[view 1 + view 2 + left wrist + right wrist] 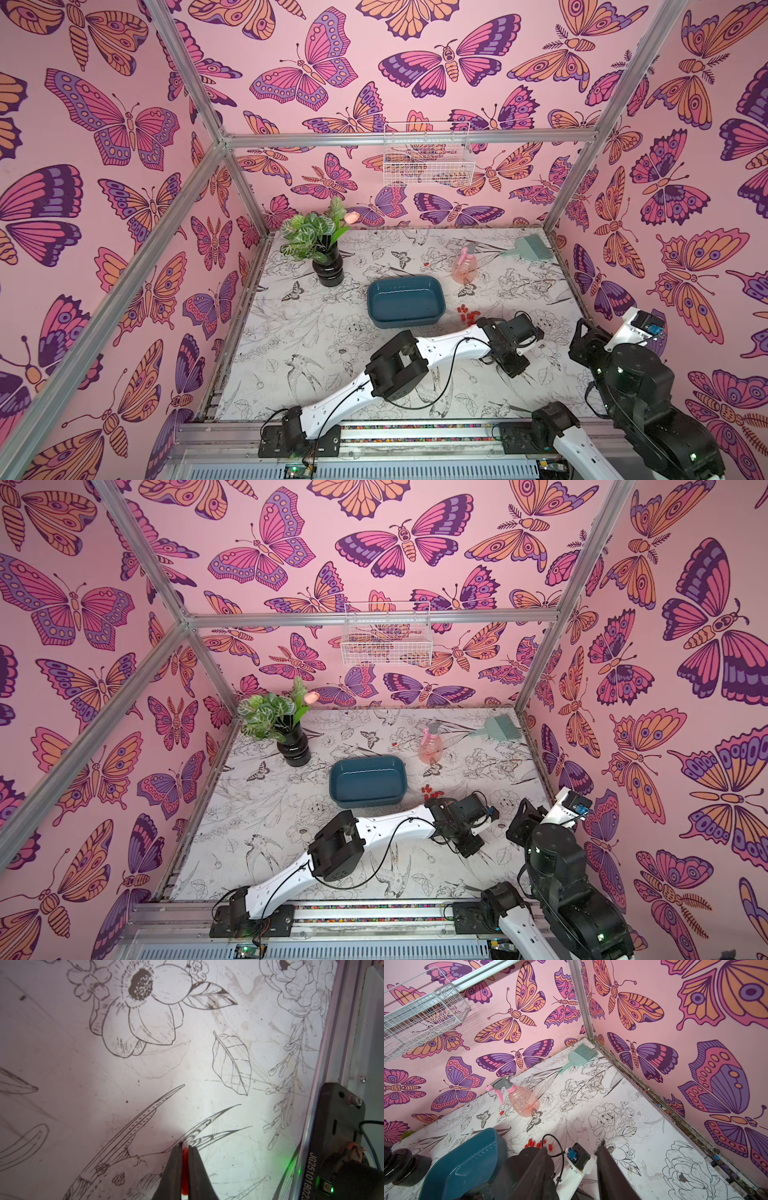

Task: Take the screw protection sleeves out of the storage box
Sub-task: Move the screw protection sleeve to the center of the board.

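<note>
The dark teal storage box sits mid-table, and no sleeves show inside it. Several red screw protection sleeves lie in a small heap on the table just right of the box. A single sleeve lies behind the box. My left gripper is low over the table, right of the heap, shut on one red sleeve between its fingertips. My right gripper hovers open and holds nothing, further right, above the left wrist.
A black vase with a plant stands back left. A pink spray bottle and a green brush are back right. A white wire basket hangs on the back wall. The metal front rail runs close to the left gripper.
</note>
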You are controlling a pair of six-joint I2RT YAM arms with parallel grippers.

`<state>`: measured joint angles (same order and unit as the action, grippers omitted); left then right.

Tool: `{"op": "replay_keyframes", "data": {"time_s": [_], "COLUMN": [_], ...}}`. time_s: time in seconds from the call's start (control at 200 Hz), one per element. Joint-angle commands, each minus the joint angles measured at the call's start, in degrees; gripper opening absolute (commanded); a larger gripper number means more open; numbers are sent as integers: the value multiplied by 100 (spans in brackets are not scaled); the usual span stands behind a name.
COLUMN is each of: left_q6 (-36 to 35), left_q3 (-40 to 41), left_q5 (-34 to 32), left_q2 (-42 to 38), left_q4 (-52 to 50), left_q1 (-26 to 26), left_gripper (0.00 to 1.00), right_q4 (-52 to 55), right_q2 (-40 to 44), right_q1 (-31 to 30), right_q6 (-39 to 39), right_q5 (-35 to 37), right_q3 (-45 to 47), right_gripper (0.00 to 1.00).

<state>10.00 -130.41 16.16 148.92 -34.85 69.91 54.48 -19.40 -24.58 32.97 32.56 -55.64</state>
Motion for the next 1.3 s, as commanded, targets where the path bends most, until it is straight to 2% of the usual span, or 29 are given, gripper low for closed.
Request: {"op": "replay_keyframes", "data": {"time_s": [0.0, 0.135, 0.305, 0.421, 0.851, 1.292], "left_q6": [-132, -123, 49, 37, 235, 172], "left_q3": [126, 169, 459, 823, 1668, 1839], "left_q5": [-667, -888, -1695, -1915, -1722, -1372], "left_q2": [120, -9, -407, -718, -1234, -1341], "left_q4": [-534, -527, -519, -395, 277, 551], "left_q1": [-13, -91, -220, -412, -1170, -1182], "left_gripper": [7, 6, 7, 7, 10, 29], "right_q4": [92, 90, 57, -23, -461, -569], "right_q2": [69, 37, -31, -77, -363, -280], "right_q1": [-38, -38, -38, -38, -38, -38], "right_q6": [-4, -42, -82, -81, -41, 64], "right_q5": [84, 101, 66, -13, -303, -434], "right_q3": [-17, -20, 24, 122, 533, 817], "right_gripper": [43, 43, 43, 43, 43, 43]}}
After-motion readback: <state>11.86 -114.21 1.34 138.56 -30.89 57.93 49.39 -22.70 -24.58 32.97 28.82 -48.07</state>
